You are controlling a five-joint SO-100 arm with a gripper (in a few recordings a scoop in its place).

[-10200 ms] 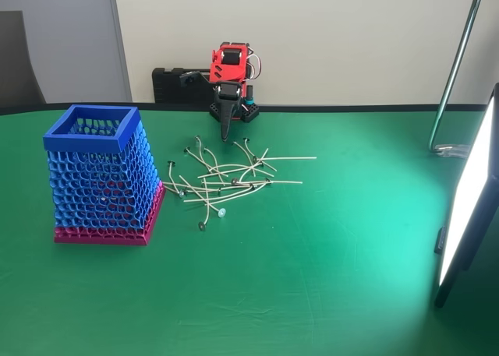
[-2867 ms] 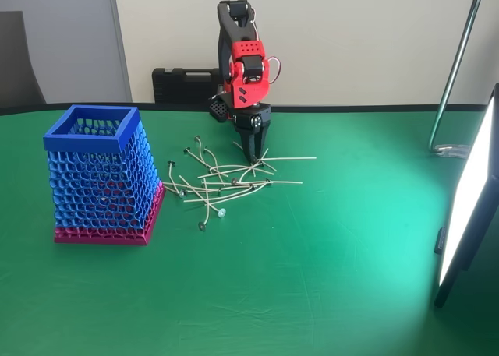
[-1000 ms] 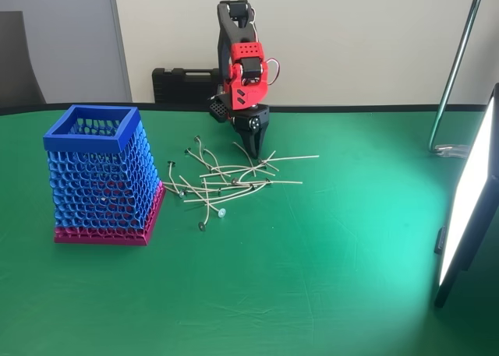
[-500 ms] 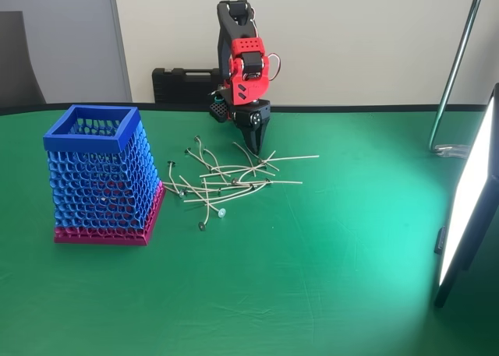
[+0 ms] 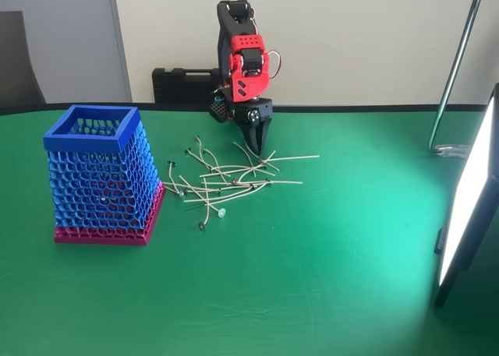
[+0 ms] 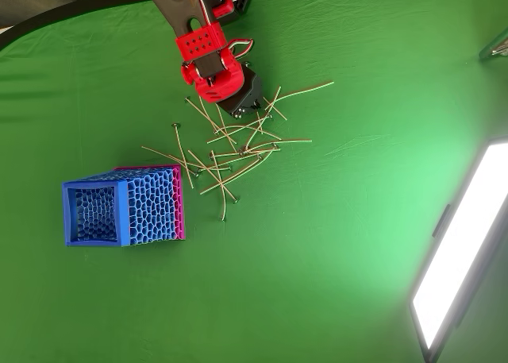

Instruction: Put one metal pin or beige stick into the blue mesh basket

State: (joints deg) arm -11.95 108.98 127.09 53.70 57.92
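Note:
The blue mesh basket point(image 5: 101, 177) with its pink base stands upright at the left of the green table; in the overhead view the basket point(image 6: 147, 212) is seen from above. A loose pile of thin beige sticks and pins point(image 5: 222, 181) lies to its right. One long, straight beige stick point(image 5: 292, 158) point(image 6: 305, 89) reaches out of the pile to the right. My red and black gripper point(image 5: 255, 149) point(image 6: 248, 105) points down just above the far edge of the pile, its fingers shut to a point. Whether a stick is pinched between them is too fine to tell.
A black case point(image 5: 183, 83) sits against the wall behind the arm's base. A bright light panel point(image 5: 468, 208) point(image 6: 460, 252) stands along the right edge, with a metal pole point(image 5: 456, 68) behind it. Open green cloth lies in front of the pile.
The gripper came down open onto the pile, shut there, and has since risen a little. The long stick's right end shifted slightly. The basket has stayed put.

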